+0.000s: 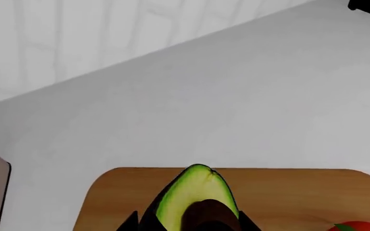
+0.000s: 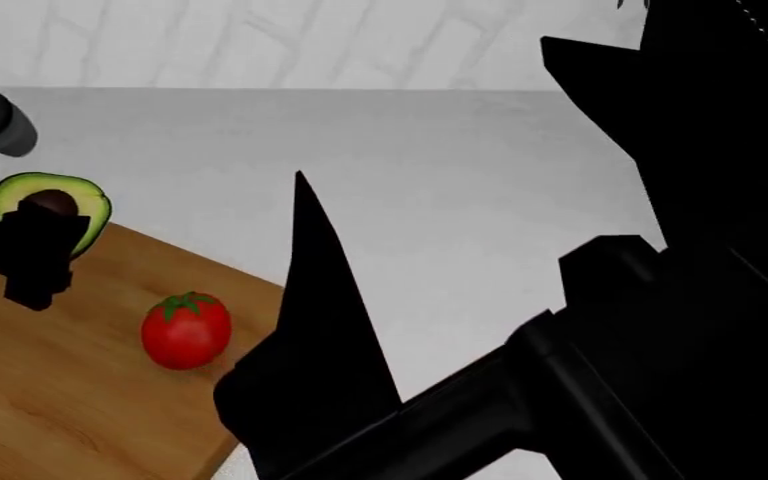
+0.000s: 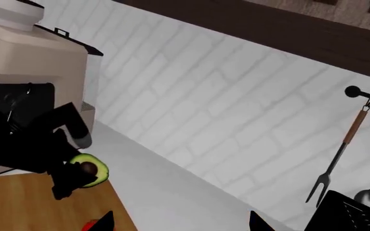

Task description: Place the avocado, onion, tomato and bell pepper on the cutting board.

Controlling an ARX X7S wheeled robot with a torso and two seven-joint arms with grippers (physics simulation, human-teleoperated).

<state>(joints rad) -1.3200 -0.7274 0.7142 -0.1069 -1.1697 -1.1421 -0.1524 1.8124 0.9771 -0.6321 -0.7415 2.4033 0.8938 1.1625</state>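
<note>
My left gripper (image 1: 188, 222) is shut on the avocado (image 1: 194, 197), a half with yellow-green flesh and a brown pit, over the far edge of the wooden cutting board (image 1: 288, 192). In the head view the avocado (image 2: 57, 200) sits in the left gripper (image 2: 24, 250) at the far left. The tomato (image 2: 187, 330) lies on the cutting board (image 2: 51, 410), near its right edge. My right gripper (image 3: 179, 221) is open and empty above the counter, right of the board; both fingers show in the head view. The onion and bell pepper are out of view.
The white counter (image 2: 464, 180) runs back to a white brick wall. A beige appliance (image 3: 37, 57) stands behind the board at the left. A fork (image 3: 336, 163) and a ladle hang on the wall at the right. My right arm (image 2: 651, 330) fills the right of the head view.
</note>
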